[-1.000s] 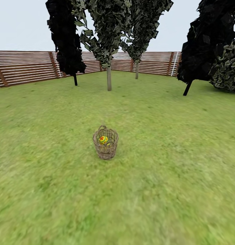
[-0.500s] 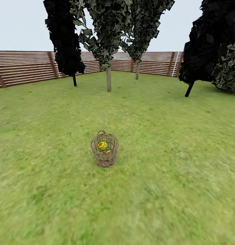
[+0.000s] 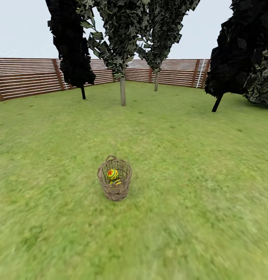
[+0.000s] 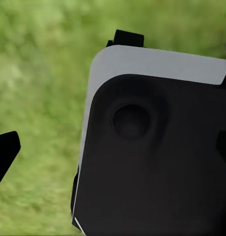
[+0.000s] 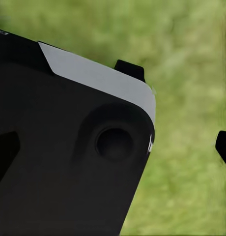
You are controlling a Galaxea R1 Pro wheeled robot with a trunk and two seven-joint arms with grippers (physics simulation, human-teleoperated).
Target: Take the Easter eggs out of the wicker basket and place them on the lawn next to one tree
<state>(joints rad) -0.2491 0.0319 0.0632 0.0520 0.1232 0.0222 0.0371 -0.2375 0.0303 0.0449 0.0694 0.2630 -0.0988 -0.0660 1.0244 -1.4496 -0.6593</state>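
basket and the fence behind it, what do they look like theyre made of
The basket looks like woven wicker, matte brown-grey: open crisscross strands with gaps that let a yellow egg show through. The fence looks like wood, reddish-brown horizontal slats on darker posts, though at this range painted boards or composite can't be ruled out.

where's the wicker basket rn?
Head view: the wicker basket stands upright on the lawn, slightly left of centre in the foreground, well short of the grey-trunked tree, with Easter eggs inside.

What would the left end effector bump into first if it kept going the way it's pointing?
Probably the robot's own black-and-white body panel, which blocks most of the left wrist view, with lawn behind it. Depth is hard to judge.
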